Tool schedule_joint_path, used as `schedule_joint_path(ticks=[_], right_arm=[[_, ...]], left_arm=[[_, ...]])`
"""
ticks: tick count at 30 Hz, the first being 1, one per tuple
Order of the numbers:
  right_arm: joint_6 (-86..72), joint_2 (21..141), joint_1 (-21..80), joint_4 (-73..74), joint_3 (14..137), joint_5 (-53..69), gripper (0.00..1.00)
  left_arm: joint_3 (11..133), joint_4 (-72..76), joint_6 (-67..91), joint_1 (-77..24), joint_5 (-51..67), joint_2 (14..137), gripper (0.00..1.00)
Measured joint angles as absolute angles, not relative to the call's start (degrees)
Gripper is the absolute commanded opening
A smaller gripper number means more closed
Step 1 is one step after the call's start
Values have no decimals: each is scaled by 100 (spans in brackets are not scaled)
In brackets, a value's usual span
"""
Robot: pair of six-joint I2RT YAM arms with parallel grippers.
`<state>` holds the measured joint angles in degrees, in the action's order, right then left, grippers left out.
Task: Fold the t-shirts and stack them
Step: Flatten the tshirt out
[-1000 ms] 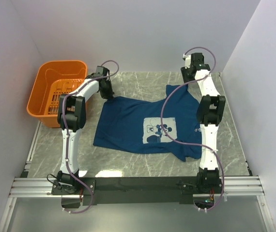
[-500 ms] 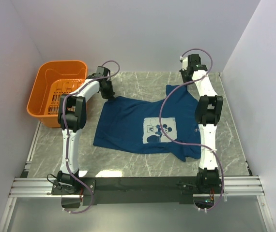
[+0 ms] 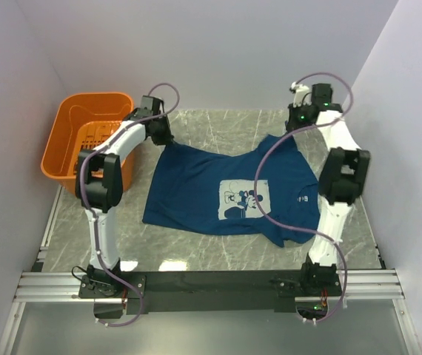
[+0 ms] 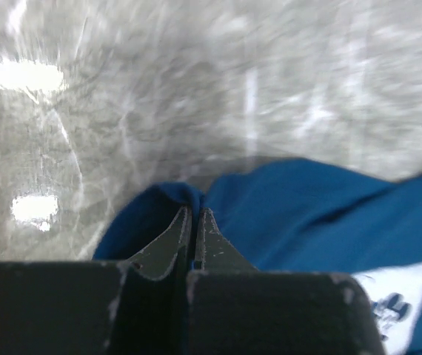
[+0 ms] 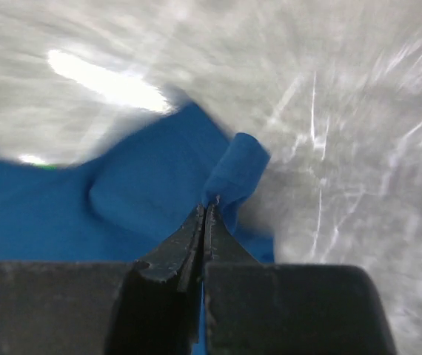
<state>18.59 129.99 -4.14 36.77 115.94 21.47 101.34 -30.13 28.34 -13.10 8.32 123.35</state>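
Navy t-shirt (image 3: 189,194), orange basket (image 3: 57,144)

The top camera looks steeply down from high behind the near edge of the bench (image 3: 218,255), far enough back to frame all of it. Each wrist camera looks along its own claw, low and close. The left claw (image 4: 194,212) view shares one far corner of the navy t-shirt (image 3: 196,185) with the overhead view, and the right claw (image 5: 206,207) view shares the other.

The t-shirt (image 4: 307,214) runs off frame (table (image 4: 285,81) blurred).

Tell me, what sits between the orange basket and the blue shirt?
From above, the left arm reaches across between the basket and the t-shirt; otherwise there is only a strip of bare marble table.
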Motion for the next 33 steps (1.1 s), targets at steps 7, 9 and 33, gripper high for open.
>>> schedule_joint_path(ticks=[7,9,33], right_arm=[[2099,10669,-445,3013,10514,3238,0],[2154,10230,-414,2880,10501,3472,0],[1024,8674,-1656,2414,12988,3938,0]], left_arm=[[9520,-2375,2974,-1310,998,11172,0],[9382,-2222,2980,-1310,1050,10892,0],[9421,-764,2908,-1160,314,7177,0]])
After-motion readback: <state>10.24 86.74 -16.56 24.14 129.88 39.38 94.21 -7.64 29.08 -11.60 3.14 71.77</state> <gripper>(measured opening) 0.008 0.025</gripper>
